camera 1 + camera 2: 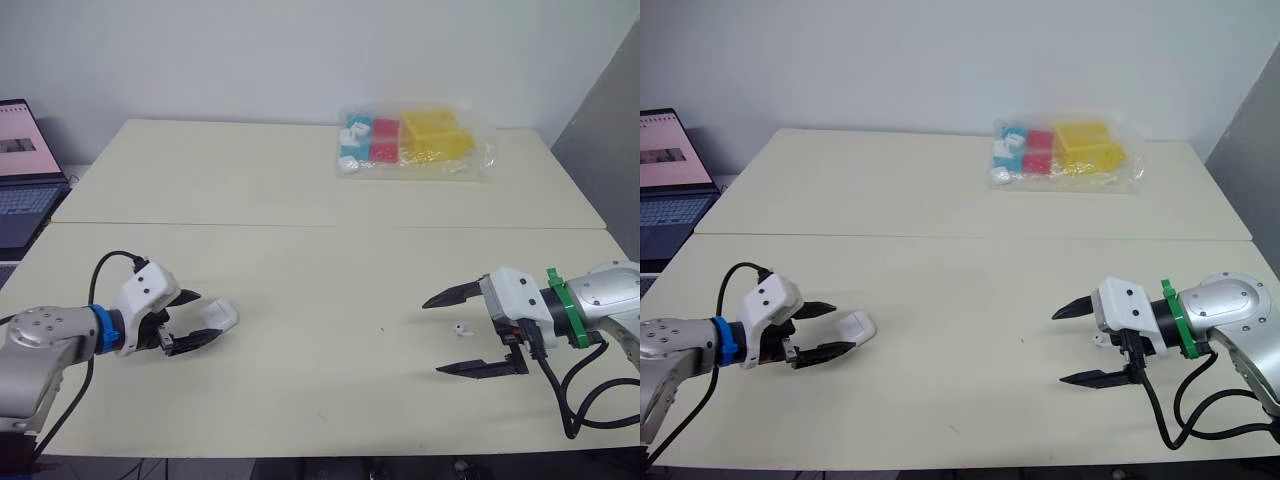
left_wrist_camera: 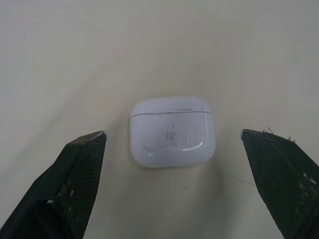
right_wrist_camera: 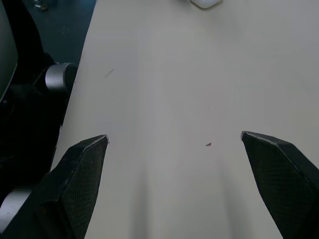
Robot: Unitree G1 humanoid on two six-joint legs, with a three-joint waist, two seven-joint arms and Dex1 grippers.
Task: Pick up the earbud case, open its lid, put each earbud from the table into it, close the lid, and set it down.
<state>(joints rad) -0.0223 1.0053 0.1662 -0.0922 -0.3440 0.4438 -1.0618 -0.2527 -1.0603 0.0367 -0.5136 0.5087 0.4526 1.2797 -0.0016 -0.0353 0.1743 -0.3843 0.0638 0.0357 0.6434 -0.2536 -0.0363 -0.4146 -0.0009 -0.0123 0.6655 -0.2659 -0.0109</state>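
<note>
Your left pincer [image 1: 197,318] hangs open, the earbud case [image 2: 172,130] lying lid-shut just ahead between its fingertips; centre it, then close gently. Your right pincer [image 1: 433,337], also open, has an earbud [image 1: 461,329] below and behind its fingertips.

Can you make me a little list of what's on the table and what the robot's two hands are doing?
table: pale, two tops pushed together
earbud case: white, lid closed, lying on the table
left gripper: open, fingers either side of the case, not touching it
earbud: one, small and white, on the table
right gripper: open, earbud below and behind the fingertips, holding nothing
plastic bag: clear, blue, red and yellow things inside, far side
laptop: open, off the table's left edge
</note>
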